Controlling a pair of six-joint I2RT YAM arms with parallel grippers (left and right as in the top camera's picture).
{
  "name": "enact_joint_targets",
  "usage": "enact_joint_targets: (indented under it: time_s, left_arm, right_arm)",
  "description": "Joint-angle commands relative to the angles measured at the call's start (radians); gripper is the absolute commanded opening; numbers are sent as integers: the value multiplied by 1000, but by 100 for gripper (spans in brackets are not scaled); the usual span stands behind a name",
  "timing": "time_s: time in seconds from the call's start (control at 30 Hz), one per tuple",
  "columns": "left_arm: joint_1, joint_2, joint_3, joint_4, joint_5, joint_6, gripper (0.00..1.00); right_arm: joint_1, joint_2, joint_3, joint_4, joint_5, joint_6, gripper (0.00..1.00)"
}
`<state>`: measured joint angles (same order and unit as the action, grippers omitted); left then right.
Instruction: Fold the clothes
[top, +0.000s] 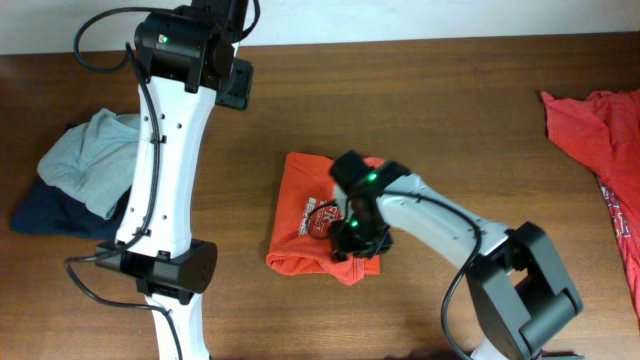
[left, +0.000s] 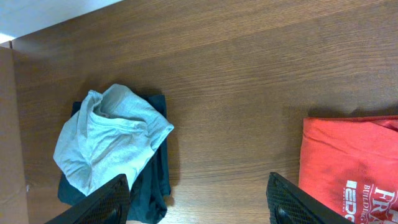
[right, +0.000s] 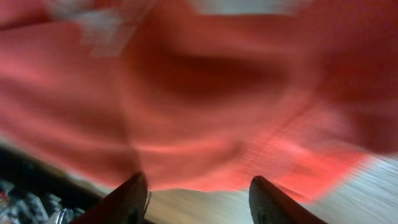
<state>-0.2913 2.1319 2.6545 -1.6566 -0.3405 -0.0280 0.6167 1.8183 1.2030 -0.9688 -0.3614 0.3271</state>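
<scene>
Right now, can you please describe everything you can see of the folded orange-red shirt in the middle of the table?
The folded orange-red shirt looks like soft cotton, with white print on its upper side. It lies on the wooden table as a rough rectangle, with its lower edge bunched and uneven. The right gripper, jaws apart, is over its right half; I cannot tell whether it touches the cloth.

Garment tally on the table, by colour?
Orange-red: 2 (folded shirt mid-table, unfolded shirt at the right edge, partly out of frame)
Light grey: 1 (grey garment, crumpled)
Dark navy: 1 (navy garment, under the grey one)
Total: 4
</scene>
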Motion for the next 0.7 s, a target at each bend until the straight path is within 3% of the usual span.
enact_joint_targets:
  time_s: [0.0, 0.2, 0.67]
  left_arm:
    - [6, -10, 13, 2, 5, -13, 70]
    - [6, -10, 13, 2, 5, -13, 71]
    - [6, -10, 13, 2, 4, -13, 74]
  right_arm:
    - [60, -18, -6, 33, -4, 31, 62]
    - [78, -11, -7, 1, 52, 111, 62]
    - [147, -11, -3, -69, 172, -35, 67]
